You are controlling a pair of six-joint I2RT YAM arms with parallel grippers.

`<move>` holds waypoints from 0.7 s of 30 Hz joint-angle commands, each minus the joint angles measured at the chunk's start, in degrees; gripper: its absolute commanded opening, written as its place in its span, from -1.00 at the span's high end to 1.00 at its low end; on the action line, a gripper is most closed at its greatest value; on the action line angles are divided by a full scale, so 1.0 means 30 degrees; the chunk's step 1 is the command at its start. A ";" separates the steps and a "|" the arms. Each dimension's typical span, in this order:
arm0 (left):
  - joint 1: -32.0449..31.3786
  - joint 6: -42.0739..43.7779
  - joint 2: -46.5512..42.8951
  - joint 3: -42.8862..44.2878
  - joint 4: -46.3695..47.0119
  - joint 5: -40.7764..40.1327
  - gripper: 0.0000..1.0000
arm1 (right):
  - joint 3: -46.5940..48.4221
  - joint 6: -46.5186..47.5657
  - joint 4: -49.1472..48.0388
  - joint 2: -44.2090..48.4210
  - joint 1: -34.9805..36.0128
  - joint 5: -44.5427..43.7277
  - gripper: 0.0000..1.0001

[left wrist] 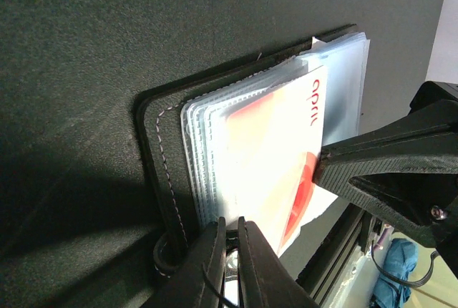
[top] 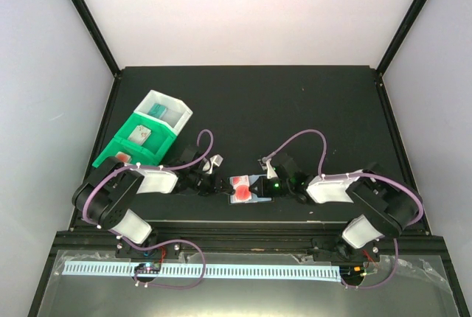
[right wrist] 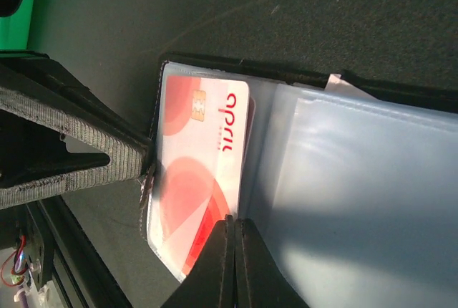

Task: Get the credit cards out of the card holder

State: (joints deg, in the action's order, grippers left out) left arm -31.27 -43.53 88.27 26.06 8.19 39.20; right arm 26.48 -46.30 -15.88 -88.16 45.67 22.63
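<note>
The card holder [left wrist: 154, 150] lies open on the counter [top: 310, 103], at its near middle. My left jaws pinch its black edge, and my right jaws are pressed together on the red-marked card [right wrist: 193, 172]. If this thin grip slips, the card will not leave its pocket.

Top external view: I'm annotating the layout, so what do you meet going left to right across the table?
green and white bins → left gripper → card holder → right gripper
</note>
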 commanded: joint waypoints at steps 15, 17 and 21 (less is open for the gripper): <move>-0.0165 0.0305 0.0103 -0.0075 -0.0800 -0.1642 0.79 | -0.0418 0.0534 -0.0551 0.0286 0.0087 0.0247 0.75; -0.0156 0.0329 0.0016 -0.0075 -0.0835 -0.1705 0.79 | -0.0461 0.0594 -0.0910 0.0070 0.0099 0.0467 0.70; -0.0212 0.0294 0.0090 -0.0126 -0.0795 -0.1755 0.79 | -0.0370 0.0587 -0.1204 -0.0474 0.0093 0.0512 0.64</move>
State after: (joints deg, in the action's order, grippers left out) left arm -31.53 -43.53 88.12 26.06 8.19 38.76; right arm 25.58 -45.10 -16.86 -87.83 45.67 23.33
